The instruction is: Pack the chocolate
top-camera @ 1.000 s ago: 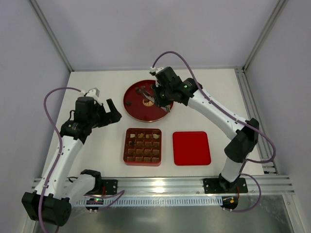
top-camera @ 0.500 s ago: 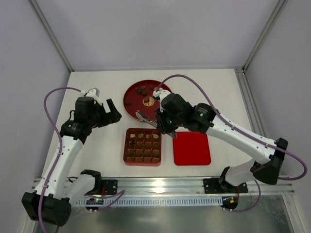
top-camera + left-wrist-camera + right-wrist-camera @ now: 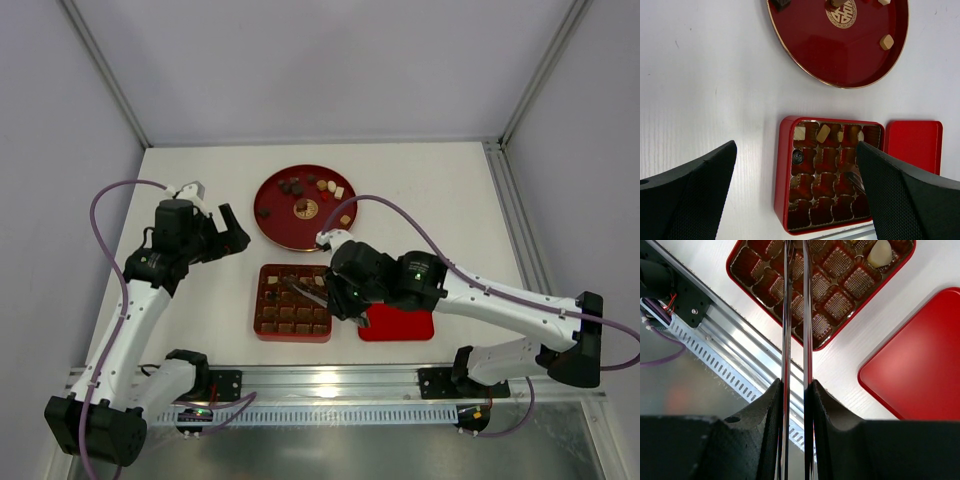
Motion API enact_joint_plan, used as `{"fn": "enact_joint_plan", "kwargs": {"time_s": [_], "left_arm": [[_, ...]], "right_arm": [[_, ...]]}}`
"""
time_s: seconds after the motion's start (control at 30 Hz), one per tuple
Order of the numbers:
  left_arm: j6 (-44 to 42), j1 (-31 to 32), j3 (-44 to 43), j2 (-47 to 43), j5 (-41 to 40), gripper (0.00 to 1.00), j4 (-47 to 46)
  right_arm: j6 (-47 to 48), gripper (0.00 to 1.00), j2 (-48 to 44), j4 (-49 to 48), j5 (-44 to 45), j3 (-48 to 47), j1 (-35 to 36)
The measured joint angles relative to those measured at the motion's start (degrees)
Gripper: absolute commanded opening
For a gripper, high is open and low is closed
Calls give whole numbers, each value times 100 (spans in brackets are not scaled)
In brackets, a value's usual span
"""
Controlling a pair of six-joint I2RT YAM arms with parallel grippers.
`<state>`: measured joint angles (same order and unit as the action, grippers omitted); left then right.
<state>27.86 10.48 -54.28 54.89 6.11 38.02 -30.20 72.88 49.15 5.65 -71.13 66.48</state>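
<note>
Several chocolate pieces (image 3: 292, 186) lie on a round red plate (image 3: 285, 228) at the back. More chocolate fills part of the red grid box (image 3: 262, 300), among it a cream piece (image 3: 879, 254) and a tan one (image 3: 823, 133). My right gripper (image 3: 338, 296) is shut on metal tongs (image 3: 786, 315). The tongs (image 3: 303, 286) reach over the box's upper middle cells. Their tips run off the top of the right wrist view, so I cannot tell if they carry a piece. My left gripper (image 3: 232, 232) hangs open and empty, left of the plate.
The flat red lid (image 3: 395, 310) lies right of the box, partly under my right arm. A slotted metal rail (image 3: 330, 385) runs along the near edge of the table. White walls enclose the workspace.
My right arm has swung from the round plate toward the near edge, bringing the tongs over the box. The left arm has not moved.
</note>
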Motion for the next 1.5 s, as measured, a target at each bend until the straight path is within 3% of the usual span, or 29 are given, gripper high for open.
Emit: {"fn": "enact_joint_plan", "kwargs": {"time_s": [0.8, 1.07, 1.5], "left_arm": [[0, 0, 0, 2, 0, 100, 0], [-2, 0, 0, 2, 0, 100, 0], [-2, 0, 0, 2, 0, 100, -2]], "right_arm": [[-120, 24, 503, -426, -2, 166, 66], [-120, 31, 579, -439, -2, 166, 92], [-125, 35, 581, -452, 0, 166, 96]]}}
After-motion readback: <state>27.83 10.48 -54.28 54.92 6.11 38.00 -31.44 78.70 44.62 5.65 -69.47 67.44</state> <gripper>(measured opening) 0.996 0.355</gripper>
